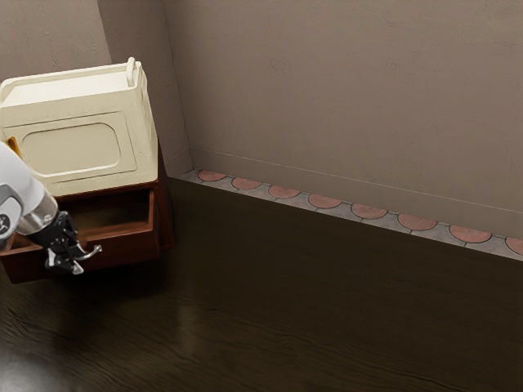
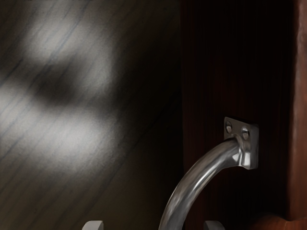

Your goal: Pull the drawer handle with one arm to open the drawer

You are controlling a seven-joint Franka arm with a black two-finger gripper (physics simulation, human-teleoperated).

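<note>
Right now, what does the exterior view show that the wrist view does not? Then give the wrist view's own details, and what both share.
Exterior view: the cream box, wall, tiles, arm and the open drawer's inside.

Wrist view: the handle's mount and two screws.

Both: the handle, drawer, dark floor and hand.

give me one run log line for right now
drawer: open | gripper: open, fingers apart, handle between them | cream box: on cabinet
</note>
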